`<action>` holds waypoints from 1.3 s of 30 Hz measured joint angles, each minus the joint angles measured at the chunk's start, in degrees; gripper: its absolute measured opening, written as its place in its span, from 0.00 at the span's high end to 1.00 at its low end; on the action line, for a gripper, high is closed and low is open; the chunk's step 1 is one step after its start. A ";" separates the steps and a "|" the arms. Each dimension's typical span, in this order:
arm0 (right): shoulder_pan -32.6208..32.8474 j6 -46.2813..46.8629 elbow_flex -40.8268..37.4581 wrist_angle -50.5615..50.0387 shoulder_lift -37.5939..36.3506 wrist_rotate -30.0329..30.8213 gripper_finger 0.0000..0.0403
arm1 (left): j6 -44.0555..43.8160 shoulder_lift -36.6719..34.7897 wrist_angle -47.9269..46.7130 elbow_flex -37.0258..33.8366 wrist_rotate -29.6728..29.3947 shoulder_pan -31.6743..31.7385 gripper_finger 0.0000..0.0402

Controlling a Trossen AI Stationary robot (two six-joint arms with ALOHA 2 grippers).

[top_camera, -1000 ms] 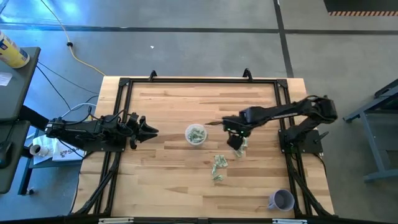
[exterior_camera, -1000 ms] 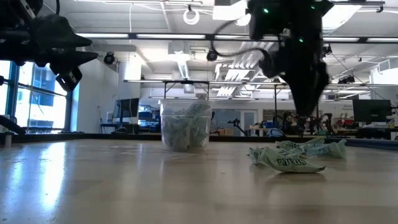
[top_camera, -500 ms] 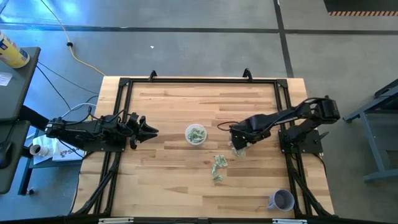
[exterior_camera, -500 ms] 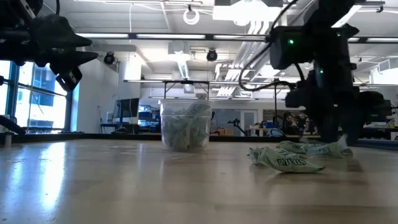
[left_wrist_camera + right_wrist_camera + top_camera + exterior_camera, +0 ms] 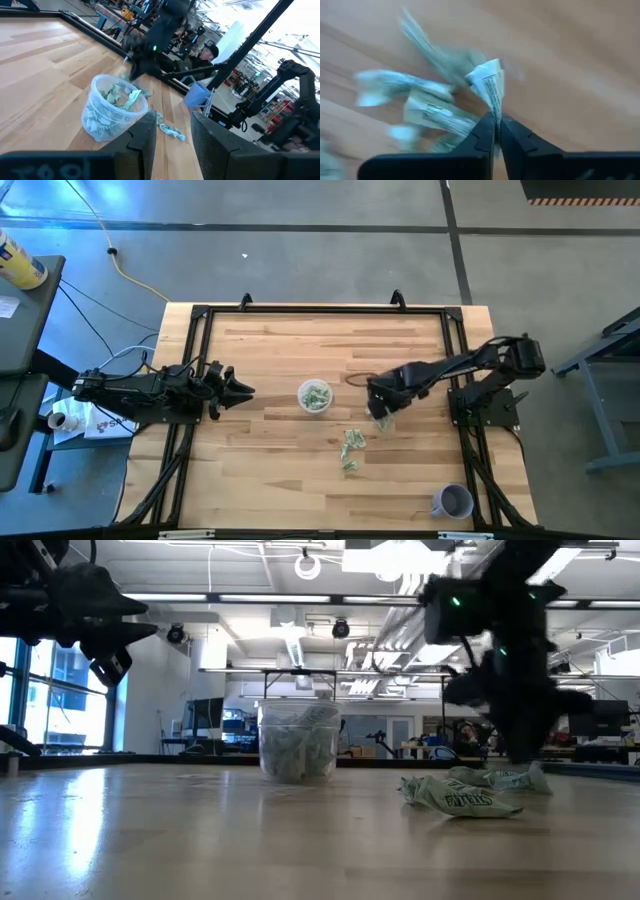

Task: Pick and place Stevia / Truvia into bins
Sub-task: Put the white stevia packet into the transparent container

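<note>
One green-and-white Stevia packet (image 5: pixel 489 82) stands pinched upright between the closed fingers of the right gripper (image 5: pixel 495 131), low over the loose pile (image 5: pixel 351 448) right of the clear cup (image 5: pixel 315 396), presumably to carry it there, while the left gripper (image 5: pixel 240 390) waits half-open at the table's left edge.

One clear cup (image 5: pixel 315 396), one purple cup (image 5: pixel 455 501), two loose packet piles (image 5: pixel 350 448)
</note>
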 joint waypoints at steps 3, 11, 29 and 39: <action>-1.04 -3.03 8.16 -4.93 -0.22 2.67 0.95 | 0.00 0.00 0.00 0.00 0.00 0.01 0.61; -6.45 -19.05 28.32 -3.50 2.71 5.08 0.99 | 0.00 0.00 0.00 0.00 0.00 0.02 0.61; -3.35 -43.52 61.91 -14.88 33.63 -2.12 0.76 | 0.00 0.01 0.02 0.00 0.00 0.01 0.61; -1.45 -52.64 54.28 -25.00 24.90 10.04 0.41 | -0.01 0.00 0.02 0.01 0.00 0.01 0.61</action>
